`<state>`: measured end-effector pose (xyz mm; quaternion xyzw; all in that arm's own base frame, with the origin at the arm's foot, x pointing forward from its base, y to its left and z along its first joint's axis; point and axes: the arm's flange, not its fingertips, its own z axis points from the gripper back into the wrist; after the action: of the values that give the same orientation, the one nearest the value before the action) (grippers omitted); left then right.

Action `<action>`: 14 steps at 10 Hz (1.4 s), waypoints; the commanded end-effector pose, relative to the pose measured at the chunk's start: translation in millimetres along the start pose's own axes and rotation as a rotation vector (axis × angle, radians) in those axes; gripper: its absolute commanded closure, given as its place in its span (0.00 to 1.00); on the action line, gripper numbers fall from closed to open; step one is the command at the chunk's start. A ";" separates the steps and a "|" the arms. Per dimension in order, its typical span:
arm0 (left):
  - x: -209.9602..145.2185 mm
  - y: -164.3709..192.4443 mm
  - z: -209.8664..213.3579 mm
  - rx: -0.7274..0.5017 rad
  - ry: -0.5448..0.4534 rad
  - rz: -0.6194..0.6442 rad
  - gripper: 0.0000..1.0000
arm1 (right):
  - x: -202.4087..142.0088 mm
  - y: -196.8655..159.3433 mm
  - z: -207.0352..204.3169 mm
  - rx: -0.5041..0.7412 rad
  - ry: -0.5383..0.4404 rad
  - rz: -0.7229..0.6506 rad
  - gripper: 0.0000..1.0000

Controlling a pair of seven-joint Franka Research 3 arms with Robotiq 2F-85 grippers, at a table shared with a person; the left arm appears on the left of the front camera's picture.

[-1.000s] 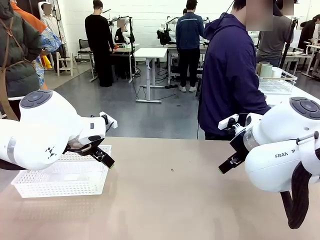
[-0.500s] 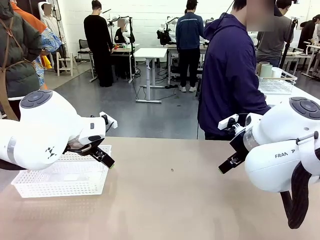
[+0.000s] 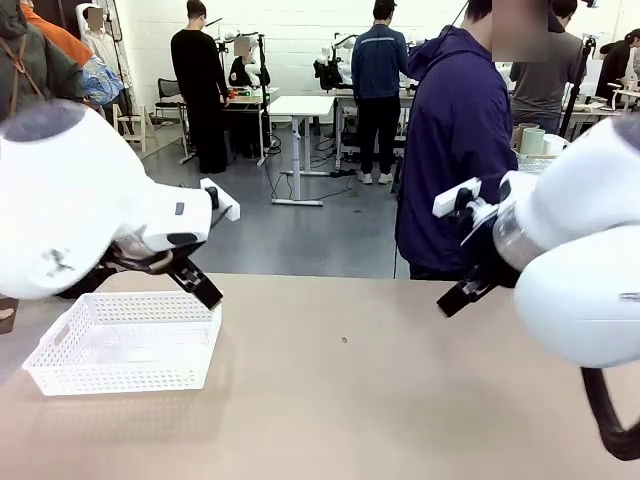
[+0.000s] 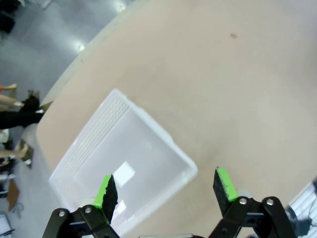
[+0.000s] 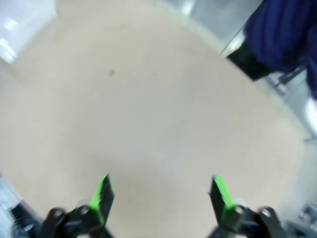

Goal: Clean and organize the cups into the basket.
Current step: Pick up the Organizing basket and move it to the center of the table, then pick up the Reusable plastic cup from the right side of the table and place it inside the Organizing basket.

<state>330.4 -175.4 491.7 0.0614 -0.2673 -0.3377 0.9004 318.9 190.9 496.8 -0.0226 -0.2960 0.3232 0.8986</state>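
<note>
White lattice-walled plastic basket [image 3: 120,378] sits empty on the tan counter [image 3: 380,400] toward the robot's left, one short end with its handle cut-out facing the counter's left edge. The left claw [image 3: 203,288] hangs above the basket's right end, fingers spread wide and holding nothing; its wrist view looks down into the basket [image 4: 99,134]. The right claw [image 3: 458,297] hovers over bare counter, also wide open and empty. A few tapered tumblers [image 3: 531,140], tan and pale green, stand close together on a table beyond the person in a navy jacket [image 3: 460,150].
</note>
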 end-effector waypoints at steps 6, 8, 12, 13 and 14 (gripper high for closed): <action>-15.5 -12.3 63.3 0.074 0.026 -0.013 0.00 | -18.8 6.8 84.7 -0.060 0.004 -0.027 0.00; -19.1 -14.1 70.9 0.093 0.035 -0.008 0.00 | -25.2 8.5 99.0 -0.067 0.007 -0.027 0.00; -60.9 86.7 75.6 -1.064 -0.339 0.568 0.00 | -83.1 -128.4 84.4 0.988 -0.214 -0.582 0.00; -76.4 106.8 68.6 -1.170 -0.325 0.645 0.00 | -104.3 -155.4 72.9 1.052 -0.236 -0.688 0.00; -94.5 124.9 60.2 -1.167 -0.308 0.727 0.00 | -127.2 -178.9 59.9 1.120 -0.247 -0.781 0.00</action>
<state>314.2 -31.8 551.4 -0.3643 -0.2729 -0.2465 0.8556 301.6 -16.8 534.7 0.4220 -0.2594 0.2118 0.8425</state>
